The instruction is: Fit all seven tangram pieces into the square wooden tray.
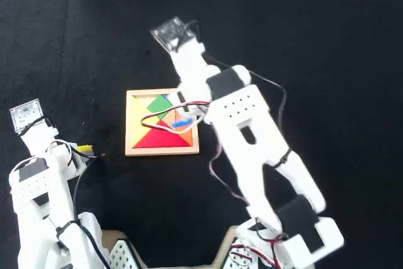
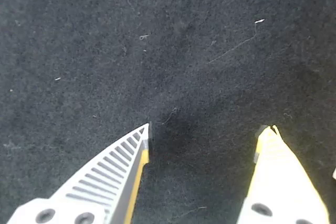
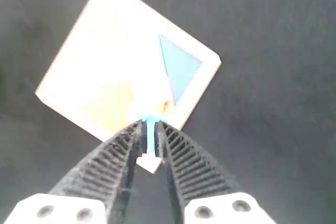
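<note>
Tray (image 1: pixel 129 124): square, wooden, flat on black cloth (image 1: pixel 315 42), approx. mid-table and closer to the left arm's side. High view: green piece (image 1: pixel 160 103) lay in the far part of the tray and red piece (image 1: pixel 160 139) along the near edge. The right side of the tray was covered by the arm and its wires, so the piece count could not be confirmed.

Right wrist view: tray (image 3: pixel 209 56) seen corner-on. 1 blue triangle (image 3: pixel 178 66) lay flat inside, next to the corner. An orange patch (image 3: pixel 107 106) sat in the part nearest the fingers. The rest of the inlay was too washed out to separate.

R gripper (image 3: pixel 149 129): above the tray's edge, jaws drawn almost together and pinching a thin blue piece (image 3: pixel 151 134) held on edge betw. the 2 fingertips. In the high view the same blue piece (image 1: pixel 181 123) showed over the right half of the tray, under the wrist.

L gripper (image 2: pixel 207 129): well apart from the tray, low over bare cloth at the left side of the table, w/ the arm folded back near its base. Jaws spread wide, nothing betw. them. The high view put it (image 1: pixel 85 150) level w/ the tray's near edge.
</note>
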